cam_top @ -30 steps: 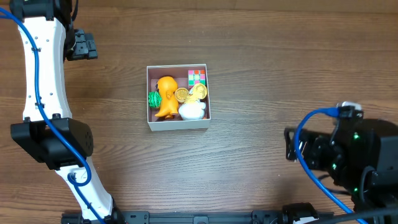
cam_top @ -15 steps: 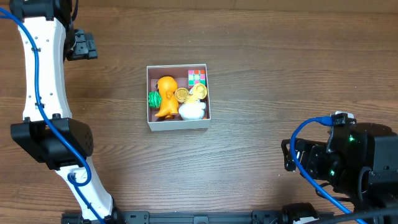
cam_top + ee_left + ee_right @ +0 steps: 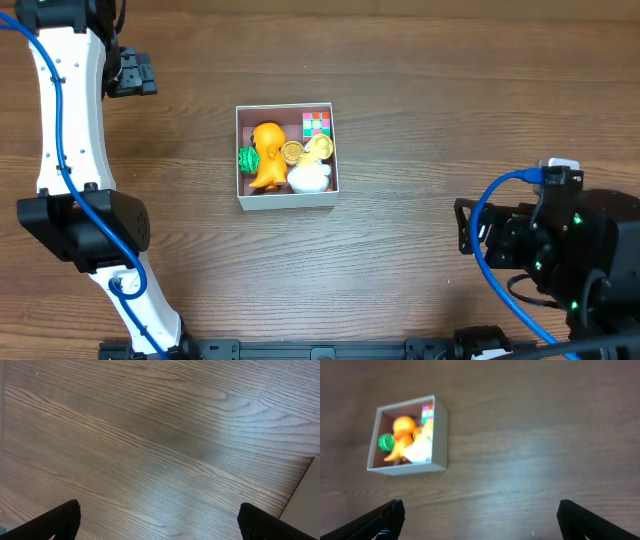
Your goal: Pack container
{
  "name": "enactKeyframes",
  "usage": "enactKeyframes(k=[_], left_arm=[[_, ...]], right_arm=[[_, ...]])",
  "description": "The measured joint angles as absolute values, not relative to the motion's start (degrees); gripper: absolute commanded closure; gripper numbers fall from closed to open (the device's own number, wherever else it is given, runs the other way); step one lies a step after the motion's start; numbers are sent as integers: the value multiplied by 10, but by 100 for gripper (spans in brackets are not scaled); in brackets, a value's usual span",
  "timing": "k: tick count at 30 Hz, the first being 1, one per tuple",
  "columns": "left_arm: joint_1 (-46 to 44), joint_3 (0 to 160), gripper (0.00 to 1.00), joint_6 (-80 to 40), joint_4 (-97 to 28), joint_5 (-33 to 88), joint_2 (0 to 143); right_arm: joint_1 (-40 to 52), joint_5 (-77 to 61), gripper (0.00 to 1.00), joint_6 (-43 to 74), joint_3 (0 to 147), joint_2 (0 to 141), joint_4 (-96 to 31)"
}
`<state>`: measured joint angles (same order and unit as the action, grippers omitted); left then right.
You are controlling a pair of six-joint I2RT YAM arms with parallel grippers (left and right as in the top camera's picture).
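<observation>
- While the left end effector (image 3: 130,72) hangs above bare desk (image 3: 420,110), its jaws stand spread wide and grip nothing (its wrist view shows only wood grain between the two dark fingertips).
- Well off to that end effector's right sits the container (image 3: 288,199), flat on the desk with its open top up, touched by neither arm.
- Inside it, starting from the side nearest the left end effector, a green toy (image 3: 247,158) lies against the wall with an orange figure (image 3: 266,155) just beside it. Next come a yellow toy (image 3: 318,147), a white toy (image 3: 310,178) and a multicoloured cube (image 3: 316,123), toward the right end effector's side.
- Further right, the right end effector (image 3: 465,232) is well apart from the container, its jaws likewise fully spread and empty. In its wrist view the container lies ahead and to its left.
</observation>
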<state>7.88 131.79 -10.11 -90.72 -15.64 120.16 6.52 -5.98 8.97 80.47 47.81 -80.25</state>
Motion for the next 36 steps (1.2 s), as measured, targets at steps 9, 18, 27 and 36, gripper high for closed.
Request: enactKeyframes(k=[9,18,27,36], left_arm=[[79,1318,0,-101,-907,-156,1202],[79,1318,0,-101,-907,-156,1202],[79,1318,0,-101,-907,-156,1202],[79,1318,0,-101,-907,-156,1202]], right_arm=[[61,-60,0,89,796,341,-787],[-10,-49,0,58,673,255,-633],[-22,-45,0,47,490,125,-451],[-22,-45,0,45,317,36,-246]])
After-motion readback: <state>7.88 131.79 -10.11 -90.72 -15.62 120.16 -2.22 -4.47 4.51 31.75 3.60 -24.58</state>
